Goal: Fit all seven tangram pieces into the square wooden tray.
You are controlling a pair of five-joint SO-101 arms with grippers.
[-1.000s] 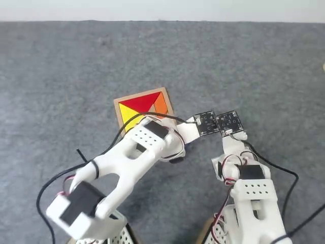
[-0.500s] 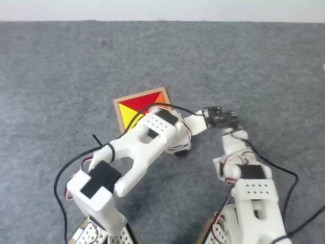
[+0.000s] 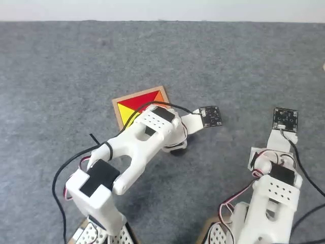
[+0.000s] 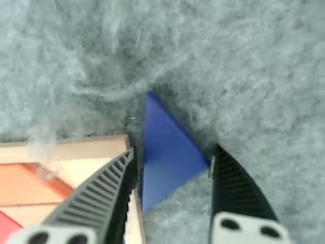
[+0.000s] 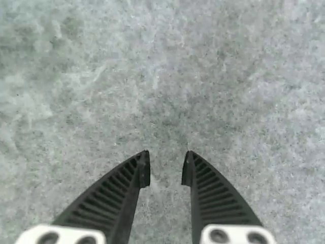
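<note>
The square wooden tray (image 3: 118,104) lies mid-table, holding a red triangle (image 3: 142,99), a yellow piece (image 3: 126,110) and an orange piece (image 3: 161,97). The left arm leans over the tray's near right corner. In the left wrist view my left gripper (image 4: 172,152) stands open astride a blue triangle (image 4: 167,150), which lies flat on the mat just outside the tray's wooden rim (image 4: 66,147). My right gripper (image 5: 166,162) hovers over bare mat with a narrow gap between its fingers and nothing in them; its arm (image 3: 277,178) stands far to the right of the tray.
Grey felt mat (image 3: 228,61) covers the whole table, with open room behind and to both sides of the tray. The left arm's wrist camera board (image 3: 209,116) sticks out to the right of the tray.
The right arm has swung away to the right, off from beside the left arm's wrist. The left arm has shifted slightly over the tray's near corner.
</note>
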